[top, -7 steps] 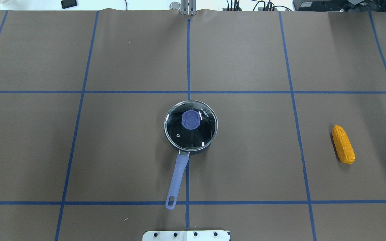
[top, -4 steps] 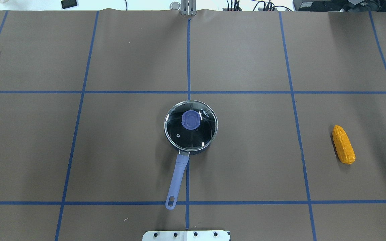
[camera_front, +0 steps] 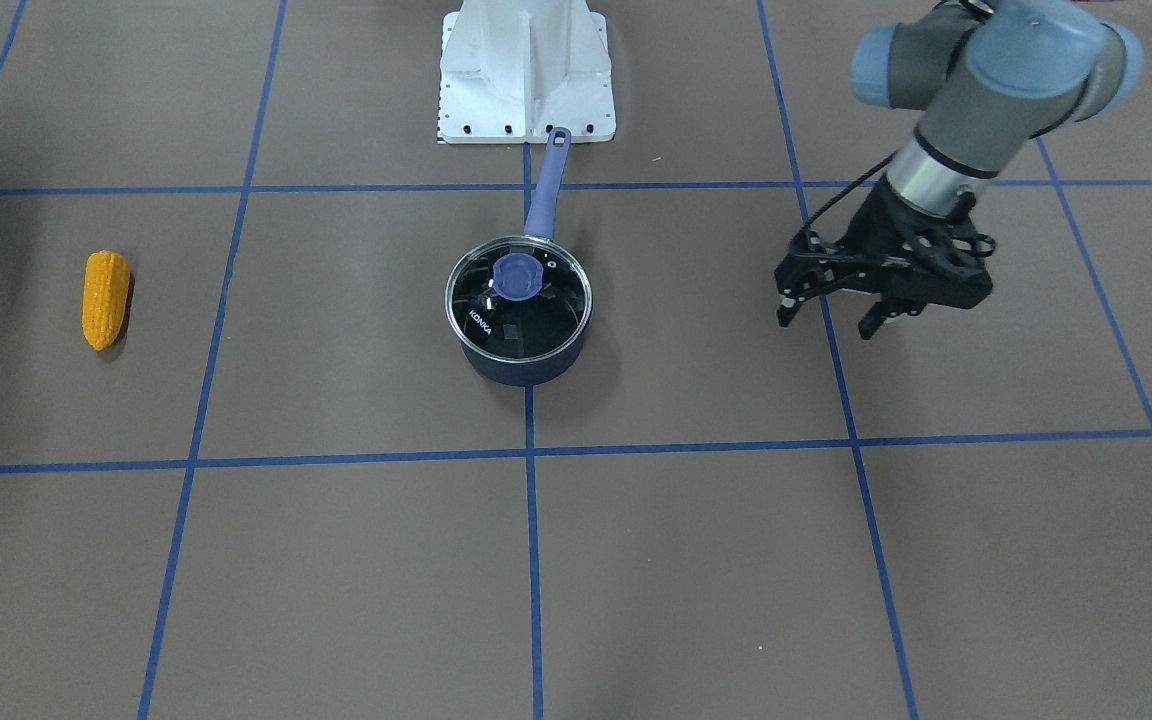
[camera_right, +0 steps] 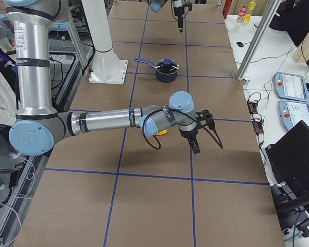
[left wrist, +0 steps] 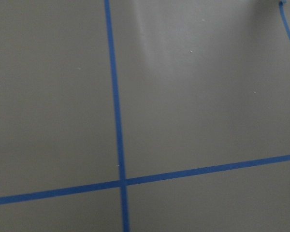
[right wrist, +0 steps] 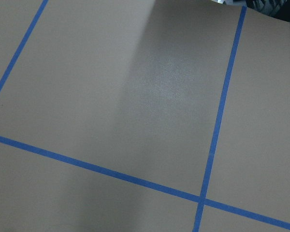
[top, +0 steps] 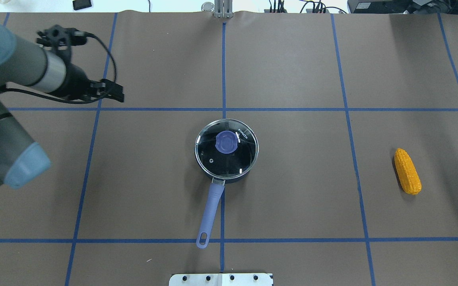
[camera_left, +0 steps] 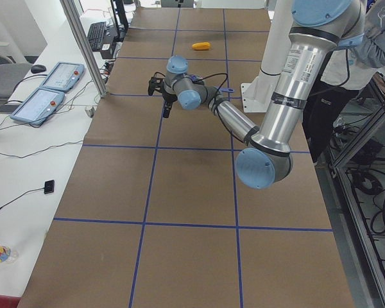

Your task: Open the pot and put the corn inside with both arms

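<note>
The pot (top: 212, 206) stands at the table's middle with its periwinkle handle toward the robot base. The glass lid (top: 213, 159) with a blue knob sits shut on it. The corn (top: 407, 171) lies flat far to the pot's right. My left gripper (camera_front: 826, 322) hangs open and empty above the table, well to the pot's left and apart from it; it also shows in the overhead view (top: 115, 94). My right gripper (camera_right: 194, 140) shows only in the exterior right view, near the corn (camera_right: 162, 133); it is open and empty.
The table is brown paper with a grid of blue tape lines (top: 224, 71). The white robot base plate (camera_front: 526, 75) sits just behind the pot handle's end. Both wrist views show only bare paper and tape.
My left arm has swung into the overhead view from the left edge and reached rightward toward the pot. The pot, lid and corn have not moved.
</note>
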You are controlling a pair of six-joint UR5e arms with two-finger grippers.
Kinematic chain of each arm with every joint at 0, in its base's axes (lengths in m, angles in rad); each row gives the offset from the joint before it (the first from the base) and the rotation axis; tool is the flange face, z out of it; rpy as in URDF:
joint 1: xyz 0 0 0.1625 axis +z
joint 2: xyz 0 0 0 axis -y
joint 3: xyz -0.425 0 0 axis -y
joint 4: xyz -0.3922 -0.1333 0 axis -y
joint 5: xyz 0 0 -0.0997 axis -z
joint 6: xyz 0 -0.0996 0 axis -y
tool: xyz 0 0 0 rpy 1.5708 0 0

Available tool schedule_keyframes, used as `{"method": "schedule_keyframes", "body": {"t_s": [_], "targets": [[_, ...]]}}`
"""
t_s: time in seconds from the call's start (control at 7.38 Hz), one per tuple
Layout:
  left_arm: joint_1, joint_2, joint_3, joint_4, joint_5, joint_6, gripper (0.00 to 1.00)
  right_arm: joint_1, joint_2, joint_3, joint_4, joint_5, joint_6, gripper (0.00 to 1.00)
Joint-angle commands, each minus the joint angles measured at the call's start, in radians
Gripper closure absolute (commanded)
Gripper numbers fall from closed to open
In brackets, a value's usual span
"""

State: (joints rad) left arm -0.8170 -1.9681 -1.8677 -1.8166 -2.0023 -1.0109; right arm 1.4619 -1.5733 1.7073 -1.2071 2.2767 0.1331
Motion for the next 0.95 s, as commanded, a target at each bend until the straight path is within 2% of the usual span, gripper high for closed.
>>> {"method": "schedule_keyframes", "body": {"t_s": [0.0,0.27,0.41,0.54,0.68,0.81], "targets": [[0.199,-0.164,-0.008,0.180,0.194,-0.032,0.01,-0.002,-0.001,0.000,0.001,0.001,-0.001,0.00],[0.263,-0.210,-0.004,0.189,0.217,-0.035,0.01,-0.002,-0.002,0.000,0.001,0.000,-0.001,0.00],[0.284,-0.259,0.005,0.233,0.209,-0.079,0.01,-0.002,-0.002,0.000,0.001,0.000,0.000,0.00],[0.292,-0.324,0.013,0.319,0.205,-0.212,0.01,-0.002,-0.004,0.000,0.001,0.001,0.000,0.00],[0.298,-0.348,0.015,0.338,0.165,-0.332,0.01,-0.002,-0.004,0.000,0.001,0.001,-0.001,0.00],[0.298,-0.392,0.068,0.339,0.142,-0.445,0.02,-0.002,-0.005,-0.001,0.001,0.000,-0.001,0.00]]}}
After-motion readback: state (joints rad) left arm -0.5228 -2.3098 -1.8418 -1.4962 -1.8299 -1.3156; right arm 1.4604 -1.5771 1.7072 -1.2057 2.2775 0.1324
